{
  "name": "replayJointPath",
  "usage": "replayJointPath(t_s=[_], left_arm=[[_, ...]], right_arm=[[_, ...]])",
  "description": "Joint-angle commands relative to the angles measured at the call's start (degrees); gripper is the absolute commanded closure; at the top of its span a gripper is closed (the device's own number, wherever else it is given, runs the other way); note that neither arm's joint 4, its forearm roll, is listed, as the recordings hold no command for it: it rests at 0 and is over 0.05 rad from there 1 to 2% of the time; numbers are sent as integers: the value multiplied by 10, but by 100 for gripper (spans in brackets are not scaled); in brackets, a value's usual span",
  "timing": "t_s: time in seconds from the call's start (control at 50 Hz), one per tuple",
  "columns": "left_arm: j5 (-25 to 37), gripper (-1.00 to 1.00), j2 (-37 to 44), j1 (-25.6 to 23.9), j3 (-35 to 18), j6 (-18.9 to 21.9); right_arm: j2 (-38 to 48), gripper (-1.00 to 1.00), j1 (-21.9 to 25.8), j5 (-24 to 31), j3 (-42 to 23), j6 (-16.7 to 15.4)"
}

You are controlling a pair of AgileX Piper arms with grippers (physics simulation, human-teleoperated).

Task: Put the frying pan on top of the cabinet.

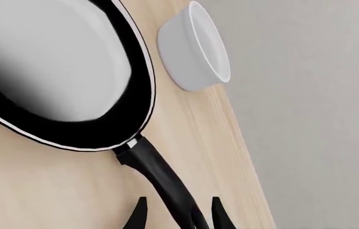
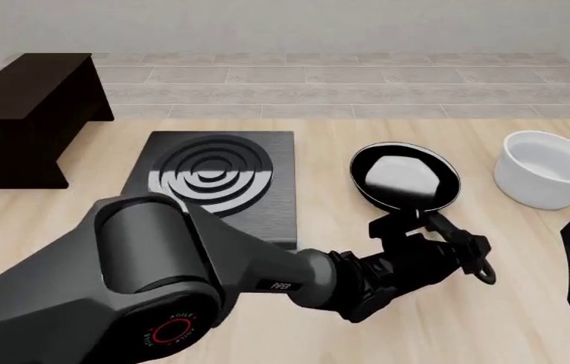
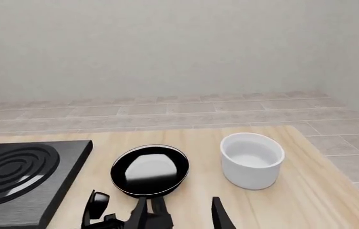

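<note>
A flat black stove plate [image 2: 216, 182] with grey concentric rings lies on the light wooden surface [image 2: 52, 220], left of centre. A white bowl [image 2: 547, 170] stands upright near the right edge of this surface, well apart from the plate. Behind is a grey tiled floor [image 2: 366, 76].

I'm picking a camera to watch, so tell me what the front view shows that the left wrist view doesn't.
Only the front view shows the cabinet, the stove plate, and the left arm. Both views show the left claw with its fingers either side of the pan's handle. Both show the frying pan and the white bowl.
</note>
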Motion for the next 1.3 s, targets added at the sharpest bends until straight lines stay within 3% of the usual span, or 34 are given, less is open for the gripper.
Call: replayJointPath(t_s=[0.02, 1.0, 1.02, 1.3], left_arm=[[-1, -100, 12, -7, -8, -35], [8, -100, 40, 2, -55, -46], [14, 100, 40, 6, -58, -42], [10, 100, 31, 21, -43, -38]], right_arm=[[0, -100, -1, 0, 0, 2], [2, -100, -6, 0, 0, 3], [2, -100, -6, -1, 0, 3], [3, -100, -5, -1, 0, 1]])
